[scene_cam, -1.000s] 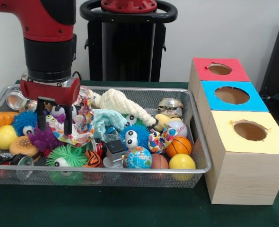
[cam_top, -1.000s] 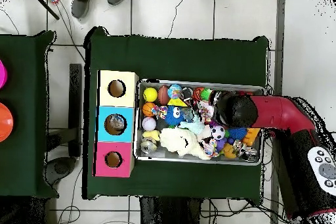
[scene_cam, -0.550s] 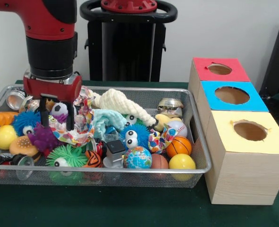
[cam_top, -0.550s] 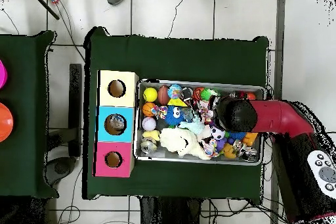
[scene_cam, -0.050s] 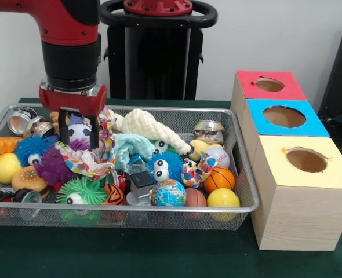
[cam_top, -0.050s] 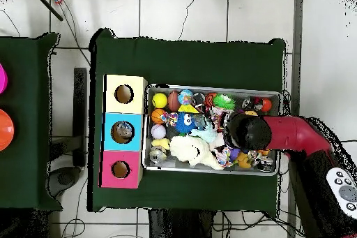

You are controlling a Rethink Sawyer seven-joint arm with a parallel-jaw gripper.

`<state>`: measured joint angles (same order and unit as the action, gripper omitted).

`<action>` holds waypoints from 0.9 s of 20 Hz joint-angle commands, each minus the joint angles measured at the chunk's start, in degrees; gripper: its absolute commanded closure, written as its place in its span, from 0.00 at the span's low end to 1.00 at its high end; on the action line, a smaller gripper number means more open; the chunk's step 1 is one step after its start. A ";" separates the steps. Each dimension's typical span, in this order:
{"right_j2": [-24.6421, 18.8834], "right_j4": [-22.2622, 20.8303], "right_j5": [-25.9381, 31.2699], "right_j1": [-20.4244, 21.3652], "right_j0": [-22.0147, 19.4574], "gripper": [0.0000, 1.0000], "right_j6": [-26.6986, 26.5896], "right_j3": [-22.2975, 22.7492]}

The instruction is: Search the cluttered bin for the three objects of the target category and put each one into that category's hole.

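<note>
Front view: the gripper (scene_cam, -0.050s: 78, 128) hangs from the red and black arm (scene_cam, -0.050s: 71, 46) at upper left, above the left part of the wire bin (scene_cam, -0.050s: 159, 215). Its two dark fingers (scene_cam, -0.050s: 62, 126) stand on either side of a small soccer ball (scene_cam, -0.050s: 78, 134) but do not pinch it; it lies in the clutter. Under the ball lies a patterned cloth (scene_cam, -0.050s: 93, 162). Around it: a blue fuzzy toy (scene_cam, -0.050s: 31, 149), a purple spiky toy (scene_cam, -0.050s: 53, 169), a yellow ball (scene_cam, -0.050s: 5, 167) and a burger toy (scene_cam, -0.050s: 28, 179) at left. Mid-bin, a cream cloth (scene_cam, -0.050s: 151, 130) and a teal cloth (scene_cam, -0.050s: 129, 146). At the bin's right end lie a globe ball (scene_cam, -0.050s: 168, 193), a basketball (scene_cam, -0.050s: 219, 179), a baseball (scene_cam, -0.050s: 218, 156) and a second yellow ball (scene_cam, -0.050s: 222, 200). Right of the bin stand three boxes in a row, each with a round hole on top: red box (scene_cam, -0.050s: 268, 86) farthest up, blue box (scene_cam, -0.050s: 284, 117) in the middle, yellow box (scene_cam, -0.050s: 305, 162) lowest.

Overhead view: the arm (cam_top, -0.050s: 300, 137) enters from lower right; its wrist covers the gripper over the right half of the bin (cam_top, -0.050s: 213, 88). The boxes stand touching the bin's left side, yellow box (cam_top, -0.050s: 125, 94) uppermost, blue box (cam_top, -0.050s: 123, 132) next, red box (cam_top, -0.050s: 120, 169) lowest.
</note>
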<state>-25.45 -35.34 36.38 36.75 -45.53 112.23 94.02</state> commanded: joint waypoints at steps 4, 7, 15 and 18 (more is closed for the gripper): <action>-1.15 -7.39 0.96 -0.40 -3.42 0.00 -15.46 6.86; -1.14 -9.09 0.01 -0.58 -4.35 0.00 -15.38 6.97; -2.19 -13.32 -3.69 -4.94 -5.36 0.00 -12.74 4.22; -2.11 -15.80 -6.55 -7.94 -4.89 0.00 -10.91 2.00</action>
<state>-25.45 -44.99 34.86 35.04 -50.87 112.22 97.69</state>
